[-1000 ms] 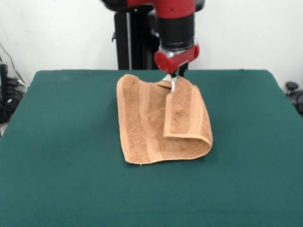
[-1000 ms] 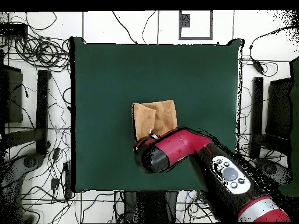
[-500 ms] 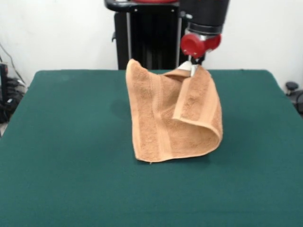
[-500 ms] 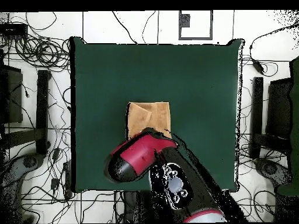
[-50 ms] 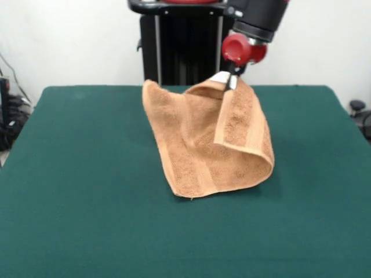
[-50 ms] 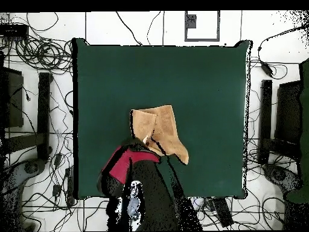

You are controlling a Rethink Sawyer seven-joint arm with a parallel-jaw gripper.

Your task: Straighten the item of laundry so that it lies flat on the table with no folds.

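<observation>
The item of laundry [image 5: 203, 145] is an orange-tan terry towel, lifted by one corner and hanging folded over itself, its lower edge resting on the green table [image 5: 87, 191]. My gripper [image 5: 231, 81] is shut on the towel's top corner, just under the red wrist. A fold of towel drapes down to the right of the pinch point. From overhead, the towel [image 6: 158, 130] shows as a rumpled shape near the table's [image 6: 199, 78] middle, with the red arm below it covering the gripper.
The black pedestal [image 5: 179, 43] stands behind the table's far edge. Cables and black stands [image 6: 42, 115] lie on the floor around the table in the overhead view.
The gripper has kept its hold and stayed raised, and the towel's free upper corner has swung further out to the left, spreading the hanging cloth wider. The arm has turned in the overhead view.
</observation>
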